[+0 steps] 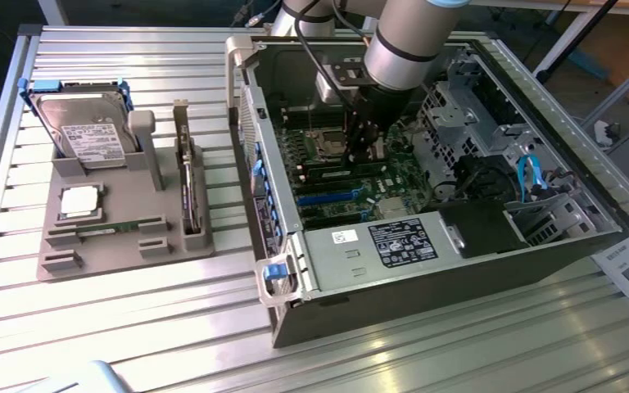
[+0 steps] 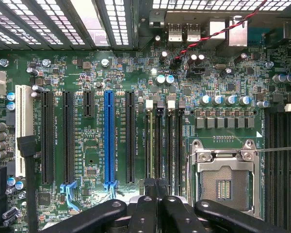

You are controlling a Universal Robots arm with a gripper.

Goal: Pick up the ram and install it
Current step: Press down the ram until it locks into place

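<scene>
Pincer [image 2: 157, 194] closed over RAM slots [image 2: 165, 145], lower centre; ram [image 2: 151, 145] seated edge-on, long axis vertical in frame; neighbouring slots free.

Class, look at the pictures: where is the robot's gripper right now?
In the exterior view the gripper is inside the open computer case, just above the motherboard, next to the empty processor socket and the memory slots.

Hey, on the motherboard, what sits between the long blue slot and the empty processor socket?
In the wrist view, one black expansion slot and then a row of memory slots lie between the blue slot and the processor socket.
</scene>
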